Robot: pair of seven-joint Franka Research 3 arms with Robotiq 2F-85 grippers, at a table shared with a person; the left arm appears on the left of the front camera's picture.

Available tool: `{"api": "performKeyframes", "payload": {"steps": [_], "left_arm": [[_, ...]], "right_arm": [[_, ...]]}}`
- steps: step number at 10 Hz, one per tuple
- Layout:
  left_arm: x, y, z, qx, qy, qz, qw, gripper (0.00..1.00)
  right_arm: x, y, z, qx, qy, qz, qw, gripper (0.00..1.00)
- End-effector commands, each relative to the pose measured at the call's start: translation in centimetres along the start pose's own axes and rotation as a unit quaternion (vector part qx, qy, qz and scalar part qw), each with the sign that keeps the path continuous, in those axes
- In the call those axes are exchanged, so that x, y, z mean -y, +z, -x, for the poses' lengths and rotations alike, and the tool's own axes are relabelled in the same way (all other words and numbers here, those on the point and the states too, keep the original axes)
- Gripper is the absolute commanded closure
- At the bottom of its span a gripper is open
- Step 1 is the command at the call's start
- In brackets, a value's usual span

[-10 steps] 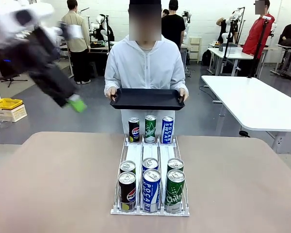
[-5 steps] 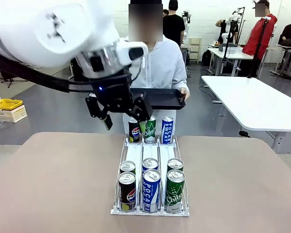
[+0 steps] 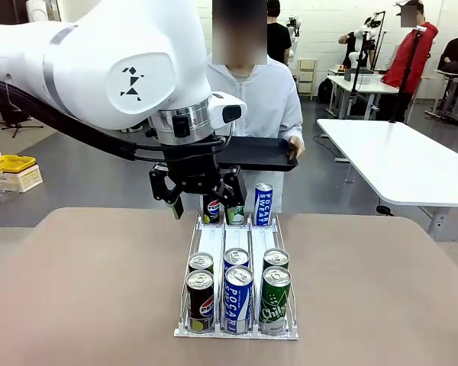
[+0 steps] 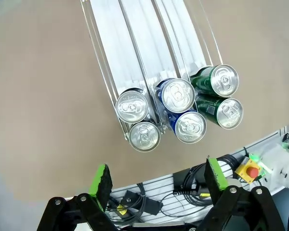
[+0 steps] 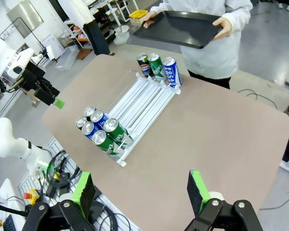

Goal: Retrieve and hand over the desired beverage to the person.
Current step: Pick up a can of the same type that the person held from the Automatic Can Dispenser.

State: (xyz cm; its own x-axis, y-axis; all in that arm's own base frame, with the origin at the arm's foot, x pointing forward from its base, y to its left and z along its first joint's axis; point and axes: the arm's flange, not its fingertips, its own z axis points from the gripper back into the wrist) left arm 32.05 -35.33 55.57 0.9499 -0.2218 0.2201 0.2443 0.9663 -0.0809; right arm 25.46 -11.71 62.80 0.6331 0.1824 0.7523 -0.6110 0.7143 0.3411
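**Item 1 – person in long white hooded coat** (image 3: 271,107): stands at far side of table, just behind rack's far end. Both hands hold a flat black rectangular tray (image 3: 263,152), level, above and beyond the table edge.

**Item 2 – drink cans, 9 pcs:** upright in a white three-lane wire rack (image 3: 212,242), mid-table.
- Far row, L to R: black Pepsi can (image 3: 211,212), green Chilsung can (image 3: 236,216) (partly hidden), blue Pocari Sweat can (image 3: 263,204).
- Near end: six more cans (image 3: 237,297) in two rows of three, same colour per lane.

**Item 3 – left gripper** (image 3: 205,207): black w/ green pads, fingers pointing down high above table, on rack's near side. Jaws spread wide, nothing held. Contact w/ cans: none.

**Item 4 – right gripper** (image 5: 141,192): held high, well apart from rack. Jaws spread, empty.

**Item 5 – tan table** (image 3: 76,290): bears the rack.
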Motion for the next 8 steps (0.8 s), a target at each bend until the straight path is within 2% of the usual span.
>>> {"api": "performKeyframes", "payload": {"steps": [1, 7, 8], "left_arm": [[-0.2, 0.4, 0.6, 0.009, 0.002, -0.006, 1.000, 0.00], [0.1, 0.4, 0.2, 0.003, -0.002, 0.003, 1.000, 0.00], [2.2, -1.0, 0.0, -0.003, 0.007, -0.012, 1.000, 0.00]], "right_arm": [[0.1, 0.0, -0.2, 0.007, 0.005, -0.014, 1.000, 0.00], [0.1, 0.0, -0.2, 0.007, 0.005, -0.014, 1.000, 0.00], [0.1, 0.0, -0.2, 0.007, 0.005, -0.014, 1.000, 0.00]]}}
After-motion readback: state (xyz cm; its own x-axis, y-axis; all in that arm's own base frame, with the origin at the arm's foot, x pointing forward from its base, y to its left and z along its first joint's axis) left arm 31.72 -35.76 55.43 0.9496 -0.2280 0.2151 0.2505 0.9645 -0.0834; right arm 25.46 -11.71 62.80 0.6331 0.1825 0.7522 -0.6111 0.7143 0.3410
